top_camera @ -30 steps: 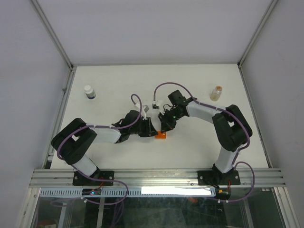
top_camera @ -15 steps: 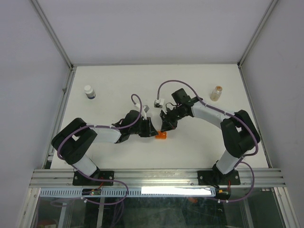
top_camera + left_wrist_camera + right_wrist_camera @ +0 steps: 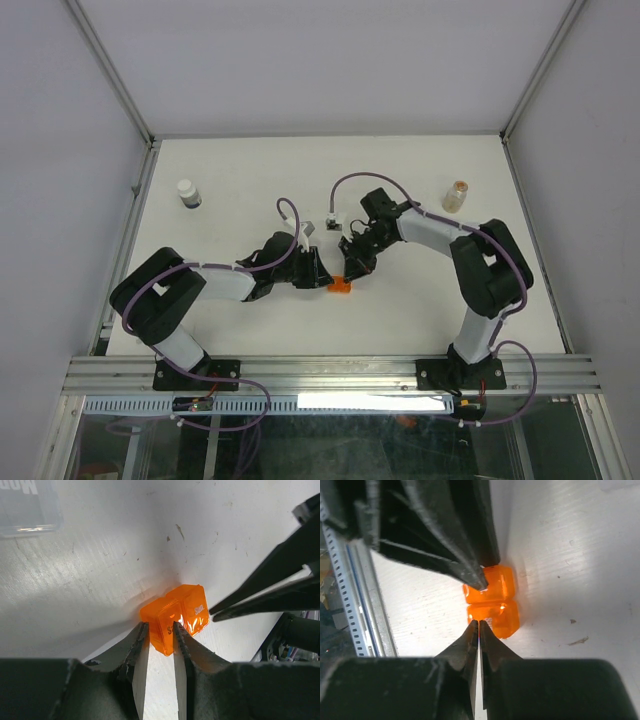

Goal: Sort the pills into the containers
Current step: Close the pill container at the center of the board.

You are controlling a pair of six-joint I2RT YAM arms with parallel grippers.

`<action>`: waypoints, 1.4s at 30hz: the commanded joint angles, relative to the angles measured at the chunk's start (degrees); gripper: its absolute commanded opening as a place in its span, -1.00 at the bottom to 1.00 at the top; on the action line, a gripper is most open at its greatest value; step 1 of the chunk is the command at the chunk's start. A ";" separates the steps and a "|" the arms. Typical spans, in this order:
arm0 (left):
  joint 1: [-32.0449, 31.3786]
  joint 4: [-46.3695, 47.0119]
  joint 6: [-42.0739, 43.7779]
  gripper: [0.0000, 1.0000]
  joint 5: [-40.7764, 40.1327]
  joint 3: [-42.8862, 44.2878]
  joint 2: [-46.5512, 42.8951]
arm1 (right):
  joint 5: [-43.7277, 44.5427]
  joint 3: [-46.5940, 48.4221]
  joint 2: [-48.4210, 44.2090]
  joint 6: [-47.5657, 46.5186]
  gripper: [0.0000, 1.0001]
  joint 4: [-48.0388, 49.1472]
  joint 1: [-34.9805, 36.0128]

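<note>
A translucent orange container (image 3: 341, 286) with two joined lettered compartments lies on the table at mid-front. My left gripper (image 3: 159, 630) is shut on its nearer compartment (image 3: 165, 625). My right gripper (image 3: 478, 623) is shut, and its tips touch the edge of the other compartment (image 3: 502, 617). The left fingers (image 3: 465, 565) reach in from the opposite side, and the right fingers (image 3: 260, 590) cross the left wrist view. A white bottle with a dark band (image 3: 187, 193) stands at the far left. A clear vial (image 3: 455, 196) stands at the far right. No pills show.
A clear plastic piece with lettering (image 3: 27, 505) lies on the table beyond the orange container. The metal frame rail (image 3: 330, 372) runs along the near edge. Both arms meet over the middle of the white table (image 3: 250, 180).
My right arm has shifted its elbow and its gripper has moved a little at the orange container. The left arm has barely moved.
</note>
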 commanded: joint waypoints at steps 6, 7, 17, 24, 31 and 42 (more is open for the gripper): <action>-0.72 -1.66 0.35 -0.50 0.57 0.16 0.86 | -5.11 -3.01 -11.11 -6.84 -0.88 0.23 -0.16; -0.69 -1.66 0.33 -0.50 0.57 0.19 0.92 | -4.19 -3.23 -10.60 -6.91 -0.88 0.43 0.09; -0.67 -1.47 0.89 -0.50 1.14 0.26 1.73 | 12.24 -1.80 0.39 -4.65 -0.93 1.19 1.78; -0.63 -1.96 1.01 -0.50 0.87 0.60 1.26 | -2.59 -0.76 -6.74 -7.59 -0.88 -2.41 0.37; -0.42 -1.99 0.58 -0.46 0.87 0.91 1.11 | 1.28 -7.58 -17.19 -8.20 -0.82 7.69 0.83; 0.40 1.50 -0.97 -0.43 2.49 -0.71 0.47 | 15.38 -15.02 -20.21 -11.78 -0.84 18.85 6.75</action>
